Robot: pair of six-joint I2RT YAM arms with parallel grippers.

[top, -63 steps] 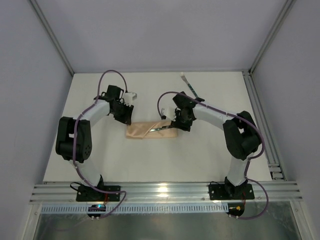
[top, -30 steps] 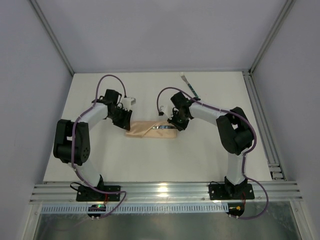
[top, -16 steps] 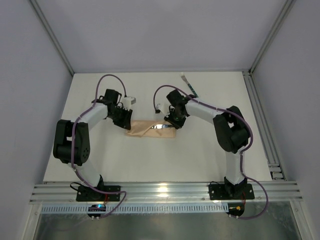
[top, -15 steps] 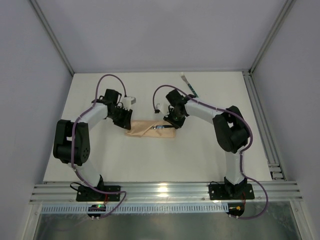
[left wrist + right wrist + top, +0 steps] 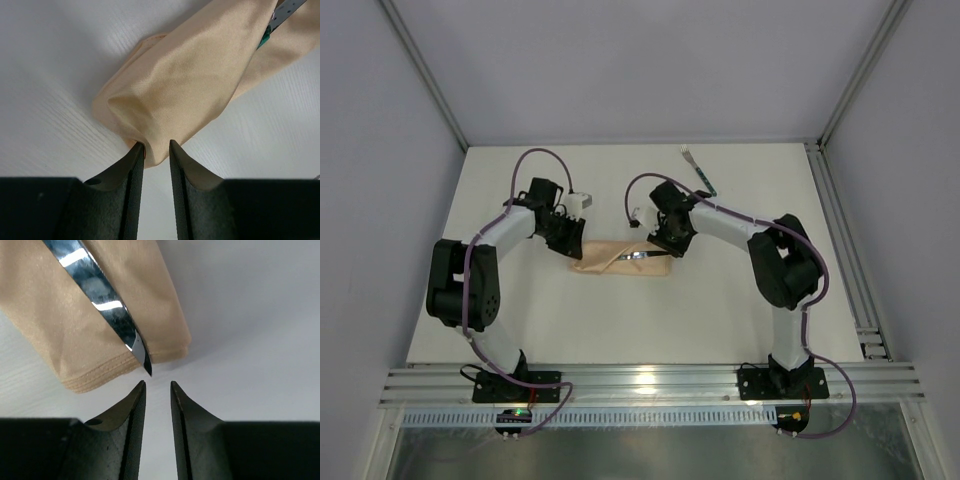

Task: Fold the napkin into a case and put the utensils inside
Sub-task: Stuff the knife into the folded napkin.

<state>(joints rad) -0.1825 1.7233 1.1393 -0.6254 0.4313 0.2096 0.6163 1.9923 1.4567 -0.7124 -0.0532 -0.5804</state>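
The peach-tan napkin (image 5: 610, 261) lies folded into a narrow case at mid-table. My left gripper (image 5: 576, 243) is at its left end, part open, with a bunched fold of the napkin (image 5: 190, 85) just beyond the fingertips (image 5: 139, 150). A silvery knife (image 5: 642, 254) lies along the case with its blade (image 5: 107, 310) on the cloth. Its tip ends just ahead of my right gripper (image 5: 158, 385), which stands open with nothing between its fingers. In the top view that right gripper (image 5: 664, 250) is at the case's right end. A green handle end (image 5: 267, 36) shows at the case's far side. Another green-handled utensil (image 5: 700, 172) lies at the back.
A metal rail (image 5: 840, 240) runs along the table's right edge and grey walls close in the back and sides. White table surface (image 5: 620, 320) lies between the case and the arm bases.
My right gripper has closed partway, with the knife's tip just ahead of its empty fingers. The left gripper has stayed part open at the napkin's left end.
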